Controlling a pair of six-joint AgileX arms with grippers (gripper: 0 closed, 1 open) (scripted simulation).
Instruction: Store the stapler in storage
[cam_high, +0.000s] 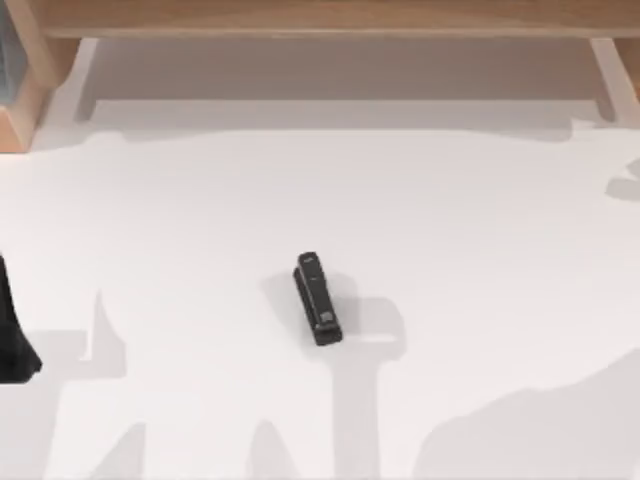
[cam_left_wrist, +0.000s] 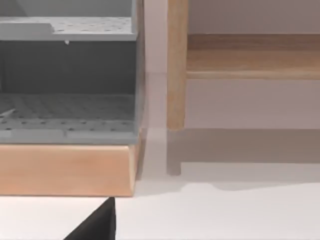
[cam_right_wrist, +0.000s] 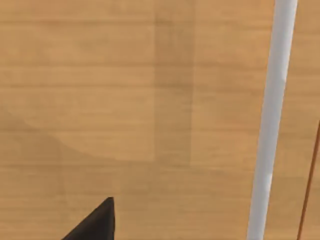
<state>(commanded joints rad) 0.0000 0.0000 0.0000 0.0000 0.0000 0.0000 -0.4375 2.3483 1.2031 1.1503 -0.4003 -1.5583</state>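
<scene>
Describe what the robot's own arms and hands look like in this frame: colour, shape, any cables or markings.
Little of them is in frame. In the top view, the left arm is a plain matt black, tapering body at the table's left edge. Each wrist view catches a black, pointed wedge: the left hand and the right hand. No cables, labels or markings can be made out on any of these parts.
</scene>
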